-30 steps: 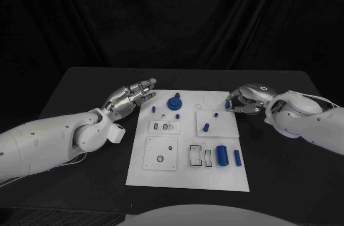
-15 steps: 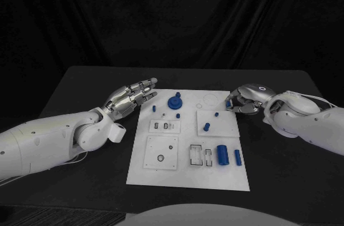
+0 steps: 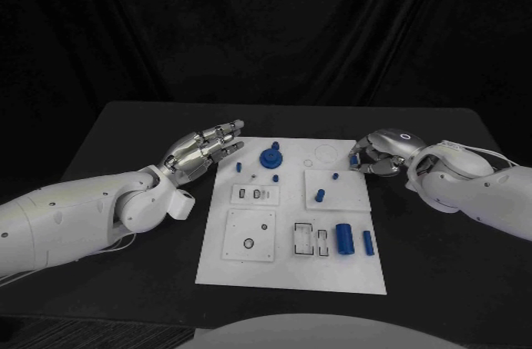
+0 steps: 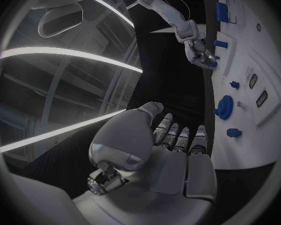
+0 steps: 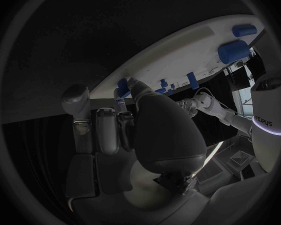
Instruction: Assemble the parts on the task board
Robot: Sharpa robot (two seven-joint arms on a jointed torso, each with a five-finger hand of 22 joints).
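1. Left hand (image 3: 203,153) hovers beside the task board's (image 3: 290,276) far left corner, fingers (image 4: 178,137) straight and slightly apart, holding nothing.
2. Right hand (image 3: 374,156) at the board's far right edge, fingers curled around a small blue part (image 3: 354,161).
3. Board lies mid-counter (image 3: 443,249).
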